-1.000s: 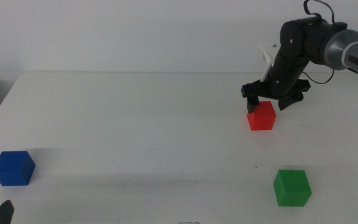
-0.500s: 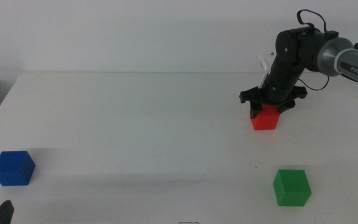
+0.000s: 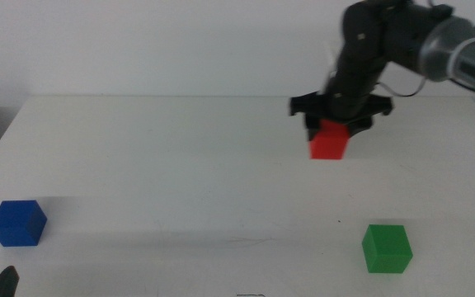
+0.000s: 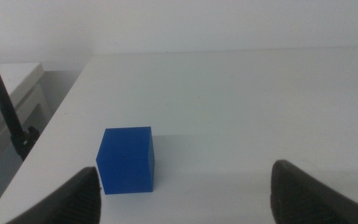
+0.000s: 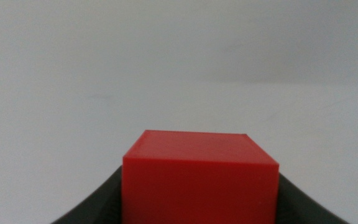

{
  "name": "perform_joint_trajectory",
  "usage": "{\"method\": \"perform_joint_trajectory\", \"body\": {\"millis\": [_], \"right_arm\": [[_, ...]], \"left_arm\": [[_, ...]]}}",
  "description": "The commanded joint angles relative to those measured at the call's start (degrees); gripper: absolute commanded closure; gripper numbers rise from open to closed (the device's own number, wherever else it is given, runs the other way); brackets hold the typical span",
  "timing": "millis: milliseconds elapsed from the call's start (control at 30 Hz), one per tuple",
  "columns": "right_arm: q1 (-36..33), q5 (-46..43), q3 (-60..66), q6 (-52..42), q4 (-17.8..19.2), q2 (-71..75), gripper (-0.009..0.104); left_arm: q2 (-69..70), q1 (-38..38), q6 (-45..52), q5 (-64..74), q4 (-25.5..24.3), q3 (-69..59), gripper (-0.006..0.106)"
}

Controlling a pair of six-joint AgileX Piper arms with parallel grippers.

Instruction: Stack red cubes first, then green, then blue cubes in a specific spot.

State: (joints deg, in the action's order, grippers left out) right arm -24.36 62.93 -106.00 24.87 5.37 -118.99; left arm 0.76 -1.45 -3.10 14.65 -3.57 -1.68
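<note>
- The right gripper (image 3: 330,125) is clamping the red cube (image 3: 329,140) between its two dark jaws at the far right part of the counter (image 3: 180,157), the arm reaching in from the right.
- In the right wrist view the red cube (image 5: 199,177) is sitting squarely between the jaws, pressed on both sides, with bare white counter beyond it.
- The cube appears to be off the surface; no contact with the counter shows, though that is hard to be sure of.
- The step in hand looks like the first one: carrying the red cube to the stacking spot, which bears no mark on the white surface.
- The green cube (image 3: 387,247) is resting on the counter nearer the camera on the right, well apart from the red one.
- The blue cube (image 3: 17,223) is lying at the near left, alone.
- The left gripper (image 4: 185,186) is waiting well above the counter at the near left with its jaws spread wide and holding nothing, the blue cube (image 4: 127,160) just ahead of one jaw.
- The next move probably calls for setting the red cube down flat and square, then releasing without nudging it, so the green one can be seated on top.
</note>
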Motion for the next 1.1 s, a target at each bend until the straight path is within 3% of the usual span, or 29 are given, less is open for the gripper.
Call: {"method": "perform_joint_trajectory", "body": {"millis": [0,467,1067], "right_arm": [[-3.0,-0.5,-1.3,4.2,1.7,3.9,0.096],[-15.2,1.5,-1.2,14.6,6.2,1.5,0.096],[-19.4,2.3,-1.2,20.0,4.0,-4.6,0.096]], "left_arm": [[1.1,-0.1,-0.4,-4.3,0.3,0.2,0.007],[1.1,-0.1,-0.4,-4.3,0.3,0.2,0.007],[1.1,-0.1,-0.4,-4.3,0.3,0.2,0.007]]}}
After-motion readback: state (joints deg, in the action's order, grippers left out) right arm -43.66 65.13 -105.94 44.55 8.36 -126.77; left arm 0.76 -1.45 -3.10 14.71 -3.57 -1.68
